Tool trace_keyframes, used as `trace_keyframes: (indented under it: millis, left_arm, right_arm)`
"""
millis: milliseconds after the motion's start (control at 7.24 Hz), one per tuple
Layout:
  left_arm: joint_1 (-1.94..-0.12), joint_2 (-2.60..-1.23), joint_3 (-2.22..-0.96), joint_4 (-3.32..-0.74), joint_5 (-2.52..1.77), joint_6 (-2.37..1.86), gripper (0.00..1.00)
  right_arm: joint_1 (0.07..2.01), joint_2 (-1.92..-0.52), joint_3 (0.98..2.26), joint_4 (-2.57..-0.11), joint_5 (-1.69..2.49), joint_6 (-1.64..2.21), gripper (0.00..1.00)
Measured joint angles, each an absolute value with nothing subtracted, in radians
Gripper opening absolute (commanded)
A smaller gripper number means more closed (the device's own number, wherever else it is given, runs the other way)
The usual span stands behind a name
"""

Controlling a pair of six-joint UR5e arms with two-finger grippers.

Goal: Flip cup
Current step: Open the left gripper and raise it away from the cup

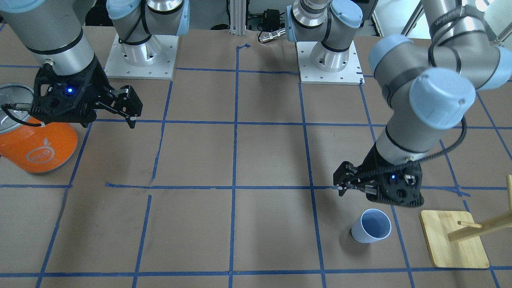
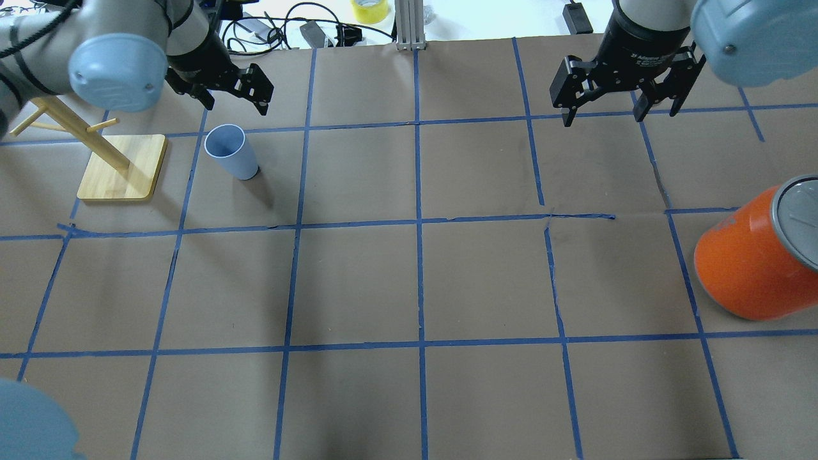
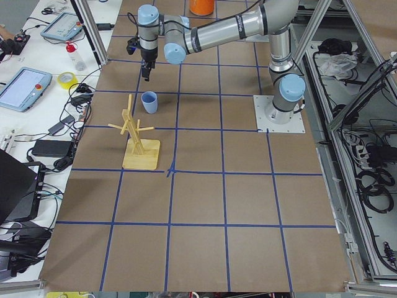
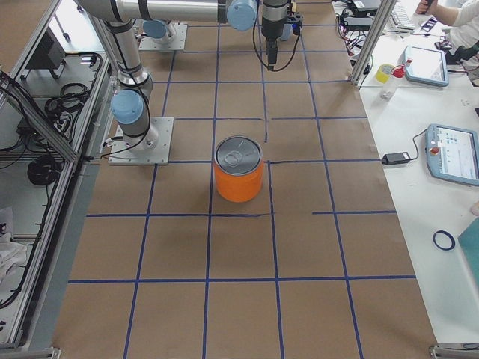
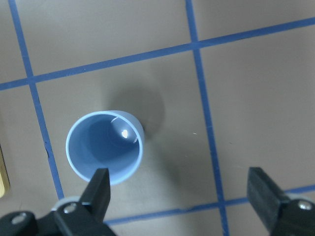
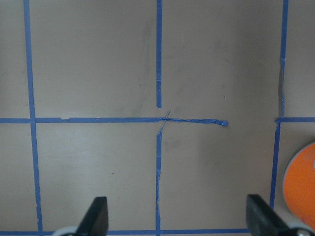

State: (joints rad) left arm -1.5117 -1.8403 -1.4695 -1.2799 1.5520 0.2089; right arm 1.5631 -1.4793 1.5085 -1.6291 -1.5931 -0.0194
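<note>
The left tool [image 2: 235, 102] points down, spread wide, high above the small pale blue plastic cup [image 2: 230, 153]. The right tool [image 2: 604, 116], spread too, hangs far from it.

cup [image 2: 233, 156] just right of rack [image 2: 124, 167] | can [image 2: 741, 268] well apart, far right
</note>
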Motion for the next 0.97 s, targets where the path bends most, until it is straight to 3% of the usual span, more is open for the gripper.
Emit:
trace_keyframes:
  millis: [415,967]
  left_arm:
    - [-1.518,-1.679,-1.388,-1.582,1.554,0.17,1.0]
    - [-1.614,-1.668,-1.377,-1.612,1.54,0.014,1.0]
  right_arm:
    - [1.562,-1.481,1.509,-1.629,-1.593,-0.017,1.0]
    - [1.563,-1.481,1.509,-1.628,-1.594,-0.014,1.0]
